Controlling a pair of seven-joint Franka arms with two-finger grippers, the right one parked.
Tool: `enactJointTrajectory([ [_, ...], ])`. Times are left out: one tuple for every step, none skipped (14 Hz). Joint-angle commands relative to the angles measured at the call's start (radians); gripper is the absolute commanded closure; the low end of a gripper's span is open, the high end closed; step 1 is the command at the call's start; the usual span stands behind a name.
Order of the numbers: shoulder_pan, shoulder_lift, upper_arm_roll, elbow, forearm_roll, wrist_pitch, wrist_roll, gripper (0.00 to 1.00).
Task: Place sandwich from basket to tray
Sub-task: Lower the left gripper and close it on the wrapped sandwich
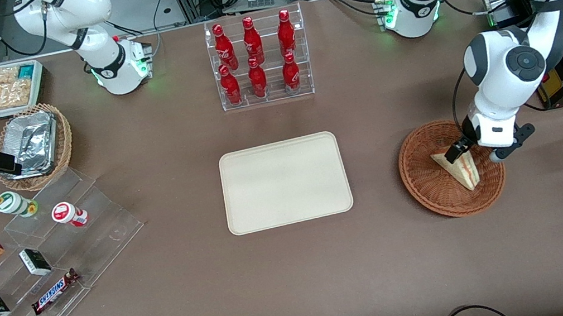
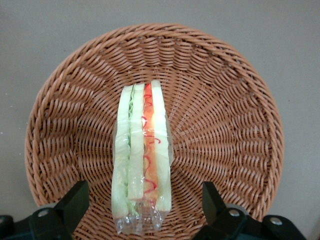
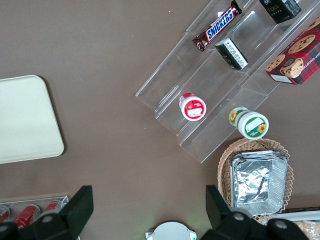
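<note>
Brown surface carries the tray [image 1: 285, 183] mid-way and the basket [image 1: 425, 189] toward the working arm's end. Sandwich [image 2: 141, 160] stands on edge in the basket. Gripper [image 2: 141, 202] hovers over it, jaws spread, straddling without contact. Best to descend straight, close gently on the bread faces.

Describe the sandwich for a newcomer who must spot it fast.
Find the beige tray mid-table, then the reddish wicker basket toward the working arm's end. The sandwich lies in it under the open gripper: a clear-wrapped pale wedge, red and green filling.
</note>
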Motion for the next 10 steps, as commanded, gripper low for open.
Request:
enactJointTrajectory([
  [-0.002, 0.008, -0.003, -0.012, 0.017, 0.028, -0.028, 0.00],
  [-0.002, 0.011, -0.003, -0.014, 0.018, 0.030, -0.028, 0.00],
  [-0.002, 0.014, -0.003, -0.014, 0.018, 0.032, -0.028, 0.00],
  [-0.002, 0.022, -0.003, -0.014, 0.018, 0.039, -0.028, 0.00],
  [-0.002, 0.030, -0.003, -0.014, 0.018, 0.050, -0.028, 0.00],
  [-0.002, 0.039, -0.003, -0.014, 0.018, 0.056, -0.028, 0.00],
  [-0.002, 0.043, -0.003, -0.014, 0.018, 0.056, -0.027, 0.00],
  [-0.002, 0.048, -0.003, -0.014, 0.018, 0.058, -0.027, 0.01],
  [-0.002, 0.051, -0.003, -0.014, 0.018, 0.056, -0.025, 0.02],
  [-0.002, 0.056, -0.003, -0.013, 0.023, 0.056, -0.025, 0.12],
])
